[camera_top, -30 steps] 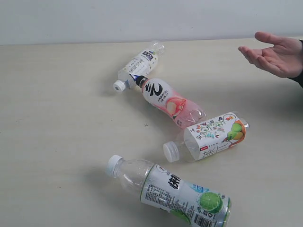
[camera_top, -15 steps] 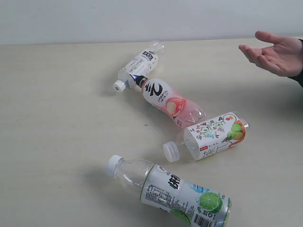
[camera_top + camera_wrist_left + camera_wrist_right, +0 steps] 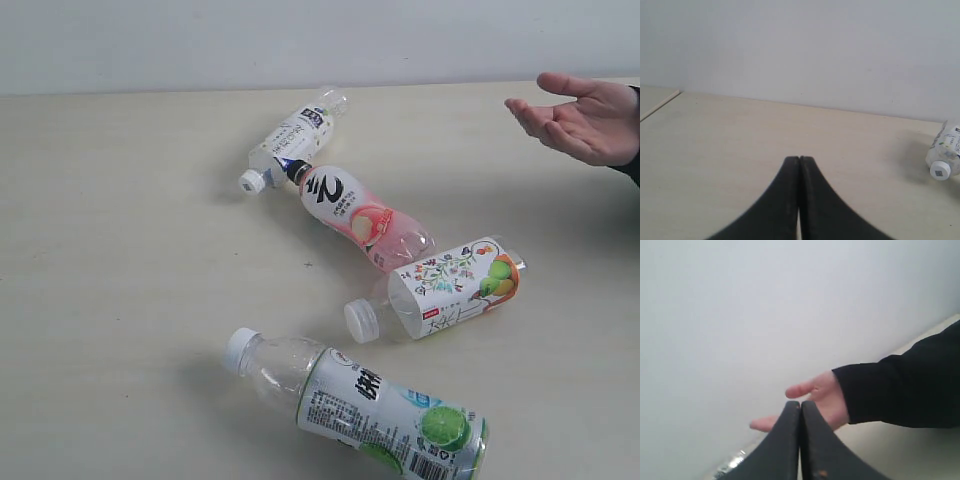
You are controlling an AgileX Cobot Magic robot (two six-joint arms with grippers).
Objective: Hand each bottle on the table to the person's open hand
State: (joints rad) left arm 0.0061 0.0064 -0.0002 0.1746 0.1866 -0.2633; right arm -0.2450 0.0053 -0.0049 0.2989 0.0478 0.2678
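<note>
Several bottles lie on the table (image 3: 120,280): the slim white-and-navy one (image 3: 290,140) at the back, the pink-peach black-capped one (image 3: 360,218) beside it, the fruit-drawing one (image 3: 445,288) right of centre, and the lime-label one (image 3: 370,405) at the front. The person's open hand (image 3: 580,118) is held palm up at the far right, above the table. Neither gripper shows in the exterior view. My left gripper (image 3: 799,160) is shut and empty, with the slim bottle (image 3: 945,155) far off. My right gripper (image 3: 800,404) is shut and empty, the hand (image 3: 815,400) beyond it.
A plain pale wall (image 3: 300,40) runs behind the table's far edge. A black sleeve (image 3: 905,385) covers the person's forearm in the right wrist view. The table's left part (image 3: 715,135) is bare wood grain.
The person's hand has shifted very slightly; the bottles have not moved.
</note>
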